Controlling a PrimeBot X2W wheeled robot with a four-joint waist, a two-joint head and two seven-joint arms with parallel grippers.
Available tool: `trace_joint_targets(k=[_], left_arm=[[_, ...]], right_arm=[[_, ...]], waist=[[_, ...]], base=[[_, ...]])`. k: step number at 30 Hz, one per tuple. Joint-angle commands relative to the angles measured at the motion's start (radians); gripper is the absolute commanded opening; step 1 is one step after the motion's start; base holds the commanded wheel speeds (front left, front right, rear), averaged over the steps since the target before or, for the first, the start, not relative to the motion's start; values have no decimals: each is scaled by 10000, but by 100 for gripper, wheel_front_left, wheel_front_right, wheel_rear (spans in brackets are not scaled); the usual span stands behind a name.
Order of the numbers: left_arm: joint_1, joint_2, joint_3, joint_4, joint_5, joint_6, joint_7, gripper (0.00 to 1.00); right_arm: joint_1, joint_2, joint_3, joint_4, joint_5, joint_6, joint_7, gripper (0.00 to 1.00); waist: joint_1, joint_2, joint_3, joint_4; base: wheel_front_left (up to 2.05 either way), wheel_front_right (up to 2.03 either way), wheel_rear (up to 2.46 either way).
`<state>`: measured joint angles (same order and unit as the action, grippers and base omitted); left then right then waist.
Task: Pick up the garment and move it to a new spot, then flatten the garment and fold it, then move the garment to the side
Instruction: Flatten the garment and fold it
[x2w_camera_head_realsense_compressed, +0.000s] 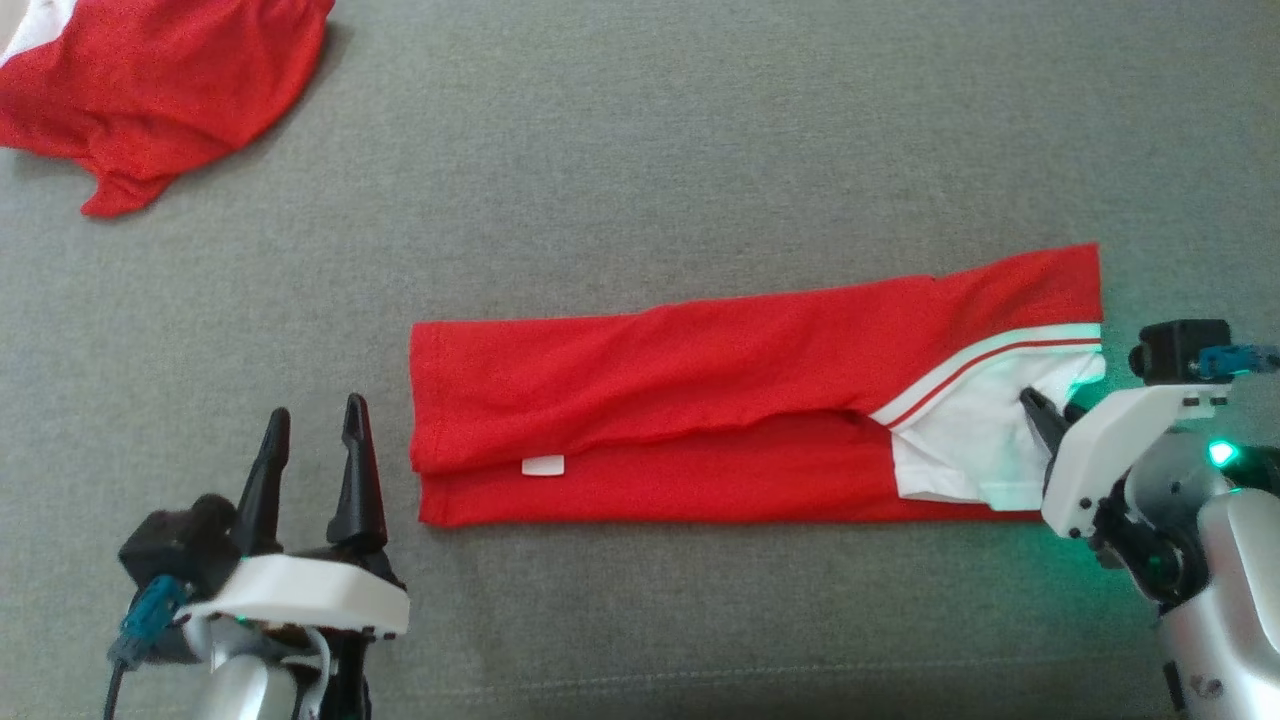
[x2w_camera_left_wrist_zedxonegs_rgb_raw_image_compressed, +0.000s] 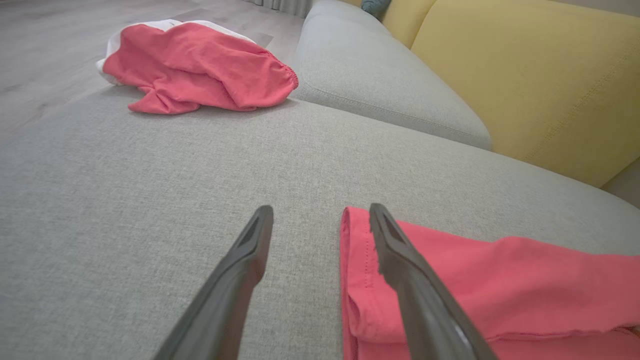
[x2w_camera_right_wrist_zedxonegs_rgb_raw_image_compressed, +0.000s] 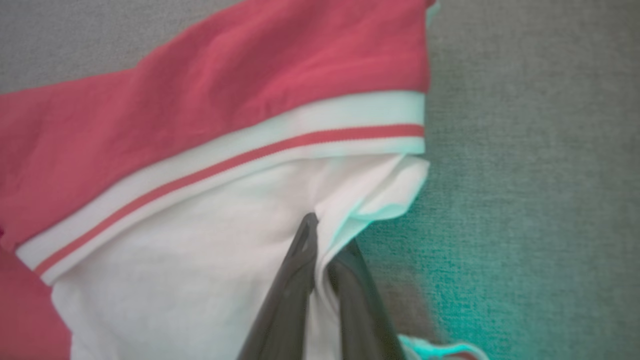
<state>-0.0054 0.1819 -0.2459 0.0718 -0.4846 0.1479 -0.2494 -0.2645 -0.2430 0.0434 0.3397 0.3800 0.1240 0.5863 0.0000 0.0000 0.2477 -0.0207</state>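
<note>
The garment, red with a white panel and a white-and-red striped band, lies folded into a long strip across the grey sofa seat. My right gripper is at the strip's right end, shut on a pinched fold of the white panel. The right wrist view shows its two dark fingers pressed together with white cloth bunched between them. My left gripper is held open above the seat just left of the strip's left end. In the left wrist view the red hem lies under the right finger of the left gripper.
A second red and white garment lies crumpled at the seat's far left corner. Beyond it is a wooden floor. Another grey cushion and the yellow backrest border the seat.
</note>
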Motion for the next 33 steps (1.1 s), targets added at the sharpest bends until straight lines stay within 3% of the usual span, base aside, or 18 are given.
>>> trace_joint_targets(k=[1, 7, 14, 18, 24, 33], left_arm=[[-426, 69, 359, -276, 159, -26, -118, 100], [-512, 79, 304, -304, 247, -17, -119, 100], [-587, 115, 246, -290, 299, -30, -120, 100], [-581, 148, 210, -281, 315, -11, -104, 100], [-555, 221, 132, -259, 324, -4, -35, 100], [-468, 195, -27, -227, 300, -4, 20, 100]], right_arm=[[-195, -114, 350, -39, 4, 67, -163, 0], [-514, -426, -100, 59, -224, 67, -731, 0], [-348, -976, -1335, -398, -468, 67, -816, 0], [-50, -896, -1757, -916, -507, 67, -690, 0], [560, -395, -1124, -2397, -38, 67, -577, 0], [1343, -141, 119, -4228, 709, 67, -308, 0]], waist=[[0, 0, -3, -41], [0, 0, -49, -294], [0, 0, -116, -715], [0, 0, -147, -921], [0, 0, -324, -1134], [0, 0, -645, -917]], base=[[0, 0, 0], [0, 0, 0], [0, 0, 0], [0, 0, 0], [0, 0, 0], [0, 0, 0]])
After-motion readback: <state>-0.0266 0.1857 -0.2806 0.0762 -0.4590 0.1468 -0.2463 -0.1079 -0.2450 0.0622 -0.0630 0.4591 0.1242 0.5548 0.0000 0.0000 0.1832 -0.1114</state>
